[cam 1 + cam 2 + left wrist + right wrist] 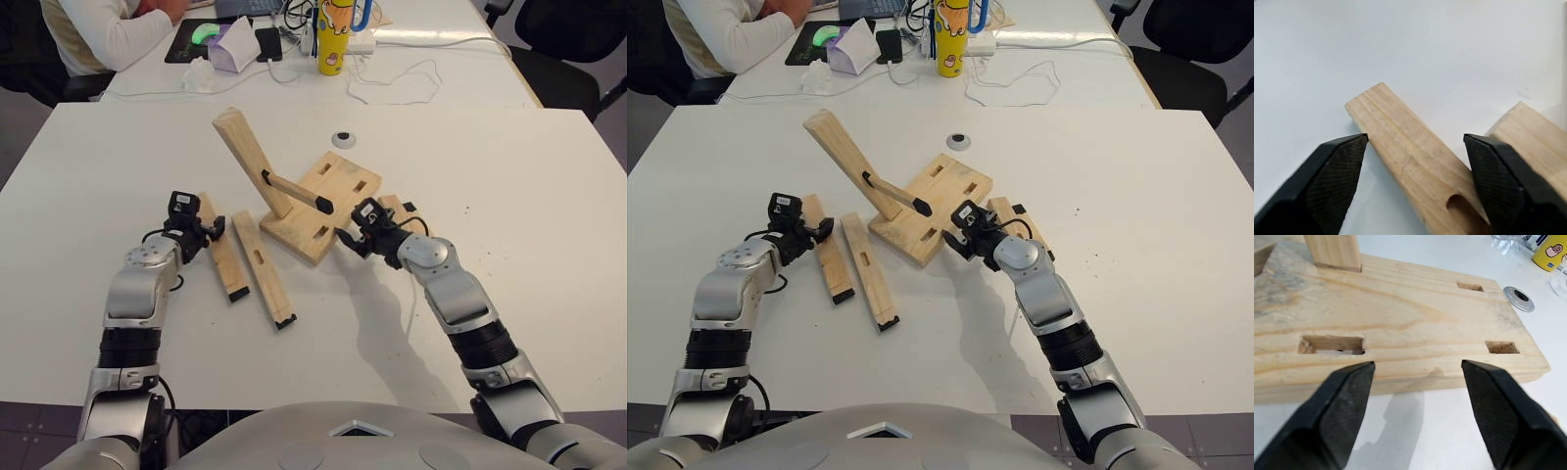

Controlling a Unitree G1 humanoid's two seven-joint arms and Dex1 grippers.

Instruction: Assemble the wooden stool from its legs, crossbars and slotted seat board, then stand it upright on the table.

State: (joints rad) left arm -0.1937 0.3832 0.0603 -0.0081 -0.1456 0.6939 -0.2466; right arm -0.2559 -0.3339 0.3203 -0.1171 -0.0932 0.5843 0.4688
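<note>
Seat board flat mid-table, one leg in so far. Left gripper wide open over loose leg, right gripper wide at board edge. Next: pinch, lift, align with slot

Another loose wooden piece lies just to the right of the seat board; the leaning leg and its crossbar block its left side, two loose legs crowding the near-left

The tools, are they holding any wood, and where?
Neither holds anything. The left tool is open at the end of a loose leg. The right tool is open, facing the seat board's edge.
</note>
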